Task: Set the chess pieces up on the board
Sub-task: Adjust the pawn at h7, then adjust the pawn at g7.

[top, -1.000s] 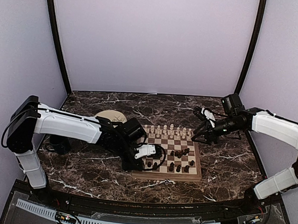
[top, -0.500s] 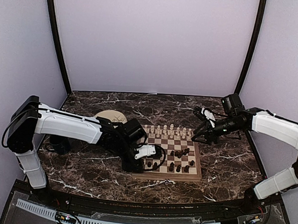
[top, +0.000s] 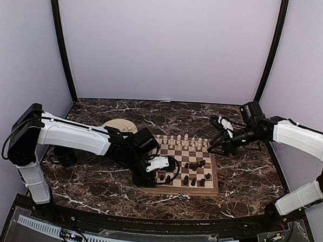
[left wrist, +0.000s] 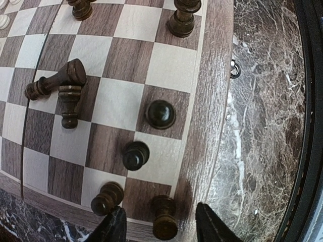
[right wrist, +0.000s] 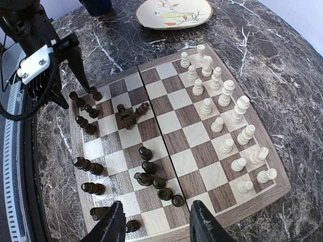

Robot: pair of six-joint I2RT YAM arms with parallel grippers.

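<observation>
The board (top: 182, 190) lies between the arms. Pale pieces (top: 185, 139) stand in two rows along its far side, also in the right wrist view (right wrist: 222, 116). Dark pieces (top: 194, 174) are scattered over its near half, and two of them lie tipped over (left wrist: 55, 84). My left gripper (top: 147, 177) is open and low over the board's near left corner. Its fingers straddle an upright dark piece (left wrist: 164, 224) without touching it. My right gripper (right wrist: 157, 224) is open and empty, held above the board's far right corner (top: 218, 145).
A round cream plate (top: 118, 125) sits on the marble table beyond the board's left corner, also in the right wrist view (right wrist: 174, 10). A dark blue object (right wrist: 98, 5) stands beside it. The table's dark front rim (left wrist: 308, 126) runs close to the board.
</observation>
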